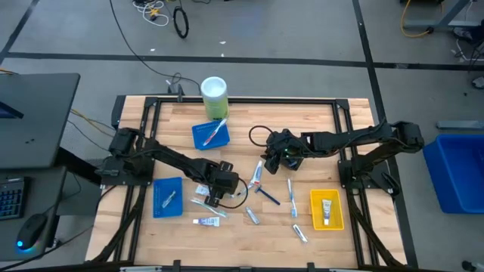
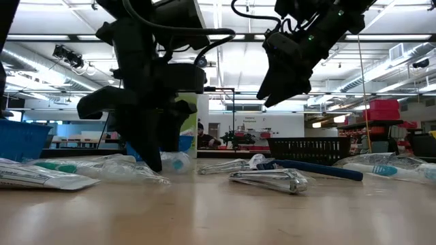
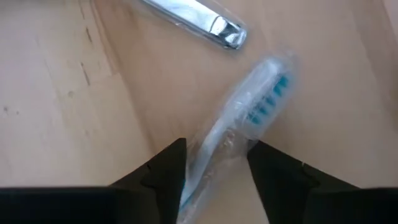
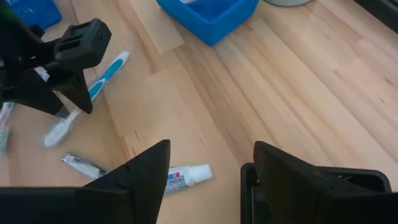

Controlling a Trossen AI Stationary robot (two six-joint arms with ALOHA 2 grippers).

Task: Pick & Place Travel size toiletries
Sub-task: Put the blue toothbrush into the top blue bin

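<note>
We see a wooden table (image 1: 302,113) with a blue tray (image 1: 209,134) at 12 o'clock, a second blue tray (image 1: 167,197) at 8 o'clock and a yellow tray (image 1: 327,208) at 4 o'clock, each with an item or two already inside. Most travel toiletries lie loose across the middle and the 6 o'clock side.

The left gripper (image 1: 214,193) is low at about 7 o'clock of centre, its jaws apart and straddling a wrapped toothbrush (image 3: 249,127) that lies flat on the wood, not clamped. A shiny metal item in wrap (image 3: 194,20) lies just beyond it.

The right gripper (image 1: 286,156) hangs above the table at about 1 o'clock of centre, jaws apart, holding nothing; a small white tube (image 4: 186,176) lies on the wood below it.

We judge the step as the left arm's pick of the toothbrush. Next move: close on the handle, lift, carry to a tray. The wrap looks slippery, so the grip needs to be centred.
</note>
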